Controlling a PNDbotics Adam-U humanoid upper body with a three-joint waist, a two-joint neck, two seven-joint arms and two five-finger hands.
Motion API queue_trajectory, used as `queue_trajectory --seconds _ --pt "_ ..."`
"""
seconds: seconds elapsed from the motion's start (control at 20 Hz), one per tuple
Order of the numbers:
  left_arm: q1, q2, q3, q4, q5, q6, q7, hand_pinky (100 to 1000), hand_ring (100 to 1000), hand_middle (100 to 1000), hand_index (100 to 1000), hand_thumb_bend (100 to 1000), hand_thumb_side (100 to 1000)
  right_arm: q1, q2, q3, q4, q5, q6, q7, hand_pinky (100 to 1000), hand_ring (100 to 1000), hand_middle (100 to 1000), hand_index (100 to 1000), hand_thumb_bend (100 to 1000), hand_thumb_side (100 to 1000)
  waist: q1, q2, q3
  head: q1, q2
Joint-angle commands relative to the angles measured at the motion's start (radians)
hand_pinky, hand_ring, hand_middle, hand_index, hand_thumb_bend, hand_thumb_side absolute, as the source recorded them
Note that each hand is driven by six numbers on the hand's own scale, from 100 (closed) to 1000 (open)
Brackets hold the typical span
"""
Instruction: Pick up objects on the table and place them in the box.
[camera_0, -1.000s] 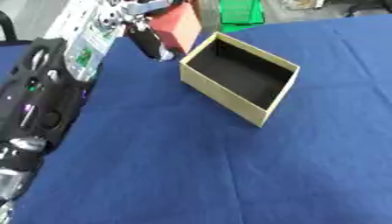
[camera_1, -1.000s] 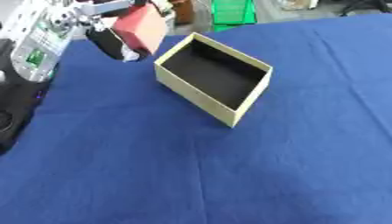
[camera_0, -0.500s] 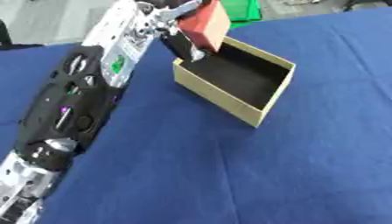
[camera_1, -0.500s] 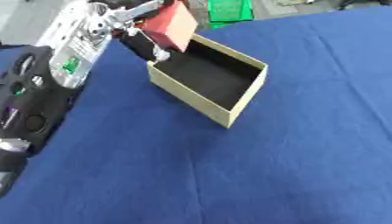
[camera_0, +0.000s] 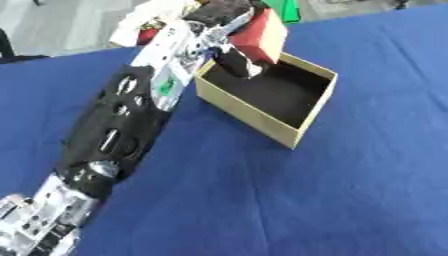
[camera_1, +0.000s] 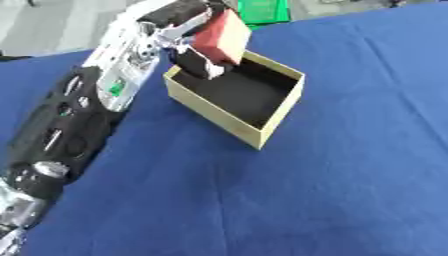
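The left hand (camera_0: 229, 22), fingers curled around a red block (camera_0: 261, 35), holds it above the box (camera_0: 254, 117)'s far-left corner, apparently positioned to drop it inside.

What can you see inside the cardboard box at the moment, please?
The box shows only its dark bare floor. The left hand holds a red block above the far left corner, so that corner is covered and cannot be checked.
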Motion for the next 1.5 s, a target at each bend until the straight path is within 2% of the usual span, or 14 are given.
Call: queue_trajectory --seconds 0.05,0.25,0.35,0.5,0.7,1.05,1.25,1.5 --pt "-0.015 0.002 0.019 0.029 -0.029 -0.005 0.022 774 859 854 932 344 404 -0.020 -0.013 -0.004 -0.014 -0.008 -0.003 0.006 845 817 824 852 100 987 -0.007 -0.016 -0.005 0.006 -0.010" --pt "-0.010 0.001 0.031 0.070 -0.077 -0.019 0.036 803 881 877 953 644 547 -0.018 -0.012 -0.005 -0.014 -0.007 -0.001 0.007 845 818 824 851 100 987 -0.004 -0.011 -0.008 0.004 -0.011" --pt "-0.008 0.000 0.034 0.082 -0.101 -0.031 0.042 813 889 885 961 759 607 -0.017 -0.012 -0.005 -0.014 -0.007 0.000 0.007 845 818 824 851 100 987 -0.003 -0.009 -0.008 0.003 -0.011" --pt "-0.009 0.000 0.038 0.089 -0.130 -0.045 0.051 831 905 894 969 822 619 -0.016 -0.011 -0.005 -0.014 -0.007 0.001 0.007 845 818 824 851 100 987 -0.003 -0.007 -0.008 0.003 -0.010" --pt "-0.008 0.000 0.042 0.091 -0.162 -0.054 0.076 821 898 883 960 804 601 -0.014 -0.010 -0.006 -0.014 -0.008 0.002 0.007 845 818 824 851 100 987 -0.002 -0.006 -0.009 0.004 -0.010" --pt "-0.007 0.004 0.049 0.059 -0.136 -0.056 0.121 800 882 867 940 669 598 -0.006 -0.013 -0.008 -0.014 -0.008 0.004 0.005 845 818 824 851 100 986 -0.005 -0.012 -0.001 -0.001 -0.001" --pt "-0.008 0.027 0.048 -0.014 -0.067 -0.041 0.137 785 872 860 936 584 593 0.013 -0.022 -0.014 -0.014 -0.005 0.009 0.002 845 819 824 851 100 984 -0.009 -0.026 0.019 -0.007 0.017" --pt "0.010 0.092 0.036 -0.148 0.023 -0.010 0.121 777 866 857 924 493 547 0.035 -0.031 -0.019 -0.014 -0.002 0.015 -0.002 845 819 825 851 100 982 -0.016 -0.050 0.060 -0.030 0.039"
